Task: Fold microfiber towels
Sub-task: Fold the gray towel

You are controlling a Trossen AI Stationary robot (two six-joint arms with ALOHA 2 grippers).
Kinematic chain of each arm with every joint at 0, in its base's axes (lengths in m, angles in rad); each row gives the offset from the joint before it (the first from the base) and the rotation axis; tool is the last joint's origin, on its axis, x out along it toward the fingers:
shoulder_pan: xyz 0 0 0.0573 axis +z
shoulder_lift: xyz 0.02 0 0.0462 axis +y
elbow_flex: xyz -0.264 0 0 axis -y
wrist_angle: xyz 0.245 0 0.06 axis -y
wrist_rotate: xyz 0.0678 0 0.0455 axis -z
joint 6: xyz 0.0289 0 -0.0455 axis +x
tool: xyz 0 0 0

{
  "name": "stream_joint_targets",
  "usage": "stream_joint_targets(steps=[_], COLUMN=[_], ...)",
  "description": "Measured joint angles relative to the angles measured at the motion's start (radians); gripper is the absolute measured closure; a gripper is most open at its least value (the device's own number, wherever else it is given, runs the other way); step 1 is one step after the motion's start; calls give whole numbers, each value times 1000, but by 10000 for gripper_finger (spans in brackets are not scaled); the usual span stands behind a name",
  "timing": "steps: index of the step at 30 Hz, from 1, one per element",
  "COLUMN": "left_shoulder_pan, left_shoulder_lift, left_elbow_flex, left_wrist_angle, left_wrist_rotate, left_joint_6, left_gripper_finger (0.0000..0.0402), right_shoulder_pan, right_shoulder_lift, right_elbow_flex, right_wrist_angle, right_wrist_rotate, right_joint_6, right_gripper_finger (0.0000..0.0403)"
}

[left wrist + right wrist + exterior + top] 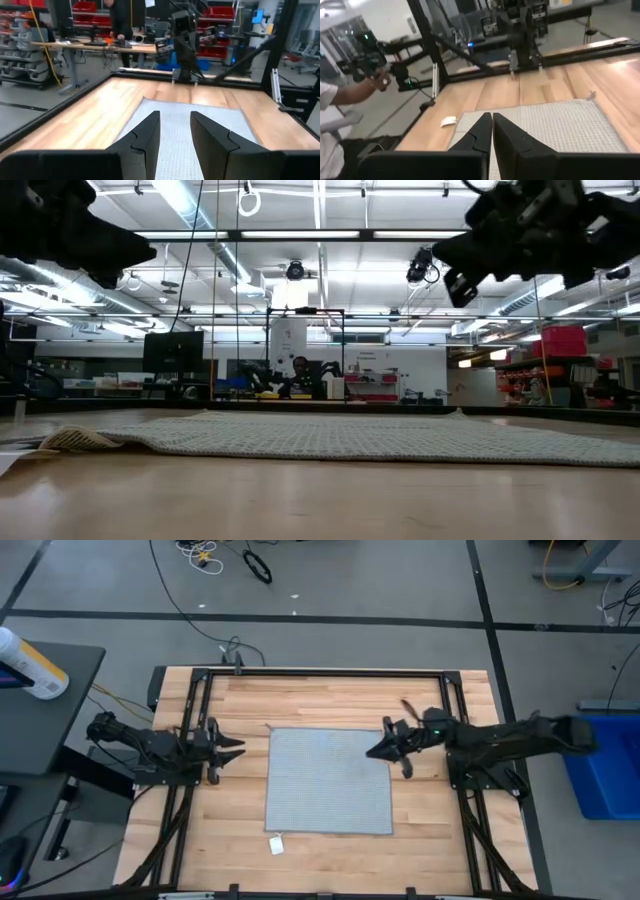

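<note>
One towel [330,780] lies flat mid-counter [330,700], its white tag [276,845] at a corner. It looks soft, light and limp, so corners should pinch best. The left tool [235,748] waits beside it, parted and empty. The right tool [372,752] hangs over its edge, shut, holding nothing.

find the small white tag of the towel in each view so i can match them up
high view: white tag on the wood, just off the towel corner nearest the camera-side table edge, left arm's side.
low view: cannot tell; a curled corner shows at far left.
left wrist view: not in it.
right wrist view: tag beside the towel's corner.
Shared landmark: the towel itself.
</note>
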Motion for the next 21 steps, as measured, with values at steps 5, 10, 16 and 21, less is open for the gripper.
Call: stream_joint_targets(steps=[5, 10, 16, 21], left_shoulder_pan=[0, 18, 81, 197], left_shoulder_lift=[16, 82, 276, 491], left_elbow_flex=[0, 21, 31, 89], left_wrist_angle=[-106, -247, -298, -252], left_wrist_rotate=[-19, 99, 188, 252], left_joint_6=[-60, -270, -436, -386], left_gripper_finger=[285, 285, 284, 277], right_shoulder_pan=[2, 0, -1, -26], right_shoulder_lift=[173, 320, 453, 467], right_elbow_flex=[160, 402, 654, 734], right_wrist_angle=[-180, -642, -1120, -1247], right_wrist_rotate=[-17, -30, 114, 173], right_joint_6=[-5, -97, -217, -246], right_gripper_finger=[356, 317, 273, 258])
